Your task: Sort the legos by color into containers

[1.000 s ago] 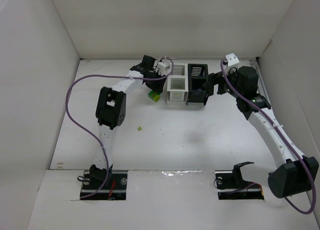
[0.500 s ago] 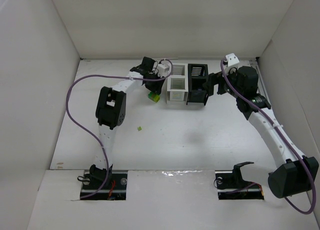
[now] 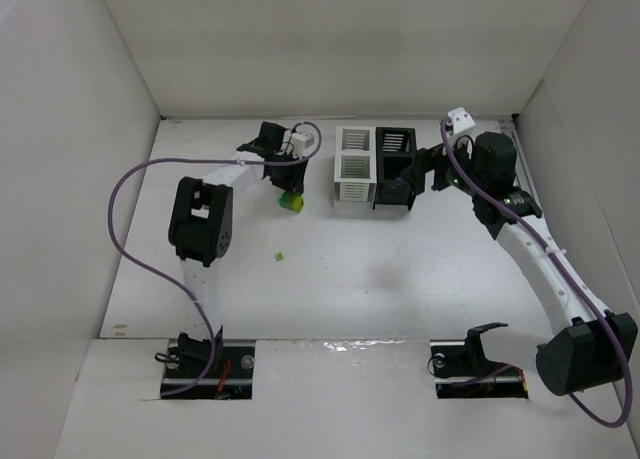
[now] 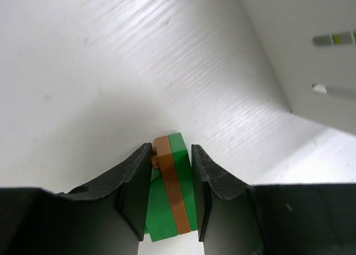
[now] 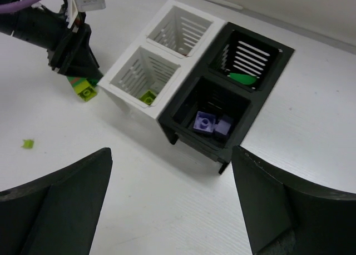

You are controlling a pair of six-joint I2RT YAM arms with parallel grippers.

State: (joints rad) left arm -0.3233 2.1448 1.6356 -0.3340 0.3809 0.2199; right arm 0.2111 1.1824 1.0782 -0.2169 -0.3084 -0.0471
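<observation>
A lego stack [image 4: 173, 195] of green, orange-brown and green layers sits between the jaws of my left gripper [image 4: 171, 149], which is shut on it. From above, the left gripper [image 3: 287, 184] and the stack [image 3: 291, 202] are left of the containers [image 3: 352, 191], low over the table. The right wrist view shows a yellow-green brick [image 5: 85, 91] on that stack. My right gripper [image 5: 171, 150] hangs open and holds nothing, just right of the containers. The near white bin holds a yellow-green brick [image 5: 147, 96], the near black bin lavender bricks [image 5: 204, 123], and the far black bin a green piece [image 5: 243, 78].
A tiny yellow-green bit [image 3: 280, 256] lies loose on the table in front of the left arm. White walls enclose the table on the left, back and right. The left arm's purple cable [image 3: 125, 194] loops out to the left.
My left arm has swung left, away from the containers, and the stack has moved with it. Its jaws have closed in on the stack. The right arm has not moved.
</observation>
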